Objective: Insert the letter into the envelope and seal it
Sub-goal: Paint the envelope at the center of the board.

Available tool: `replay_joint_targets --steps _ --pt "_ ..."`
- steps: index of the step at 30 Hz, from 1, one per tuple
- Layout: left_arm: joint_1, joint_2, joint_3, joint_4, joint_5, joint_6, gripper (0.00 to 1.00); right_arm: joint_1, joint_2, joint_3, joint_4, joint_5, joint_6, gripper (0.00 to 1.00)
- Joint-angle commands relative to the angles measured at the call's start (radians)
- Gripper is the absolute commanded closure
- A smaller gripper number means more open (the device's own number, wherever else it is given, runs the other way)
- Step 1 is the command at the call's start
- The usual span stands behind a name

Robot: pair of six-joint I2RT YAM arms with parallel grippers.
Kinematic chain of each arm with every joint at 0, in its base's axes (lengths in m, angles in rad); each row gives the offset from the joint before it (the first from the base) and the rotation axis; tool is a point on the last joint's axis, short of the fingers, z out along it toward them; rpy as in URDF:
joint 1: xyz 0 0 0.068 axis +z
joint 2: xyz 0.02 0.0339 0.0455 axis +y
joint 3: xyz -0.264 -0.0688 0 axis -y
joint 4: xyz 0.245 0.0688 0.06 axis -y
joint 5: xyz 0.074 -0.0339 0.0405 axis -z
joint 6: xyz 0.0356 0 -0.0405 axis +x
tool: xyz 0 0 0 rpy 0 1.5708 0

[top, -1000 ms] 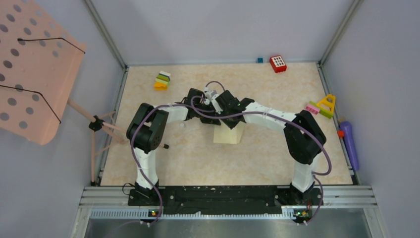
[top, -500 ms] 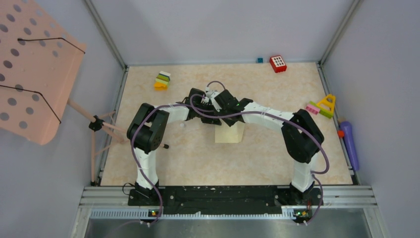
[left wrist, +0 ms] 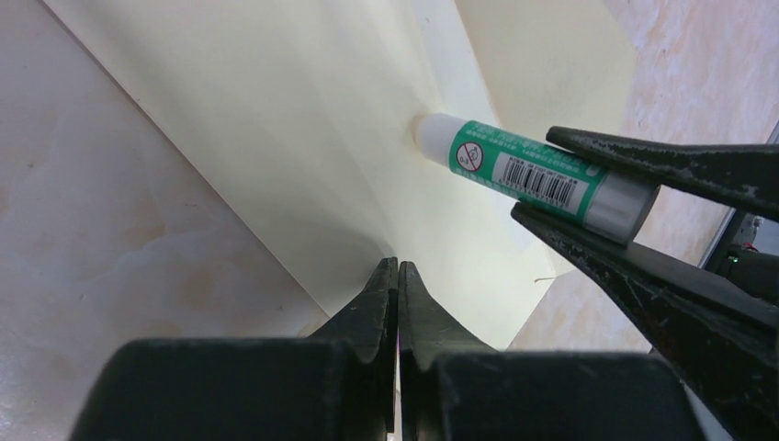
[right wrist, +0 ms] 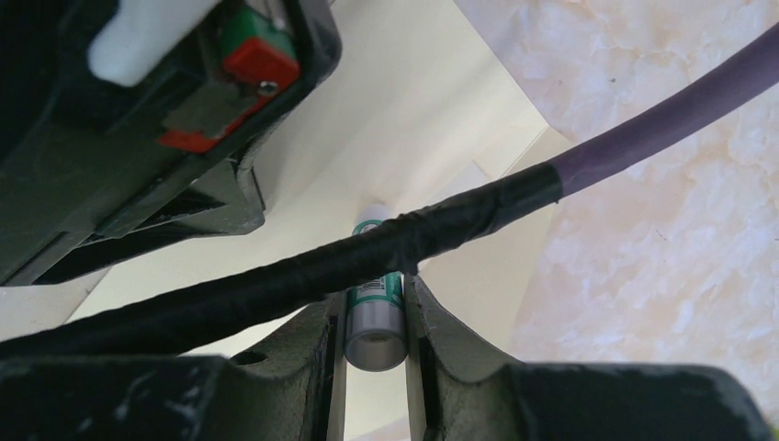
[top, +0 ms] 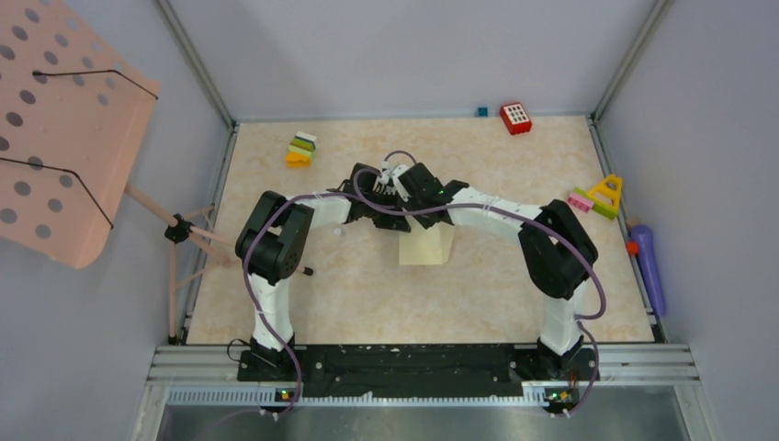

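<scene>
The pale yellow envelope (top: 427, 248) lies mid-table under both wrists, its flap open (left wrist: 303, 119). My left gripper (left wrist: 397, 266) is shut, its tips resting on the envelope paper where creases meet; I cannot tell whether paper is pinched between them. My right gripper (right wrist: 377, 289) is shut on a green-and-white glue stick (right wrist: 377, 322). In the left wrist view the glue stick's (left wrist: 524, 170) white tip touches the inside of the envelope near a fold. A purple cable (right wrist: 643, 129) crosses the right wrist view. The letter is not in view.
Toy blocks sit round the table's edges: a red one (top: 515, 118) and a small blue cube (top: 481, 111) at the back, a yellow-green stack (top: 301, 149) back left, a yellow triangle piece (top: 602, 195) at right. A purple tool (top: 648, 266) lies beyond the right rim. A pink perforated stand (top: 64, 129) stands left.
The right wrist has edged slightly away with the glue stick. The visible part of the envelope now looks squarer. The left arm has stayed put.
</scene>
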Motion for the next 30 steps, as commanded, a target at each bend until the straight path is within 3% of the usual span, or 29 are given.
replay_joint_targets --steps 1,17,30 --pt "-0.024 0.044 -0.010 -0.083 -0.086 0.041 1.00 -0.022 0.023 0.036 0.023 0.042 0.002 1.00" --pt "-0.024 0.046 -0.007 -0.083 -0.084 0.043 1.00 -0.063 0.065 0.080 0.083 0.019 -0.005 1.00" --pt "-0.024 0.048 -0.005 -0.085 -0.093 0.040 1.00 -0.061 0.018 0.040 0.009 -0.095 -0.003 1.00"
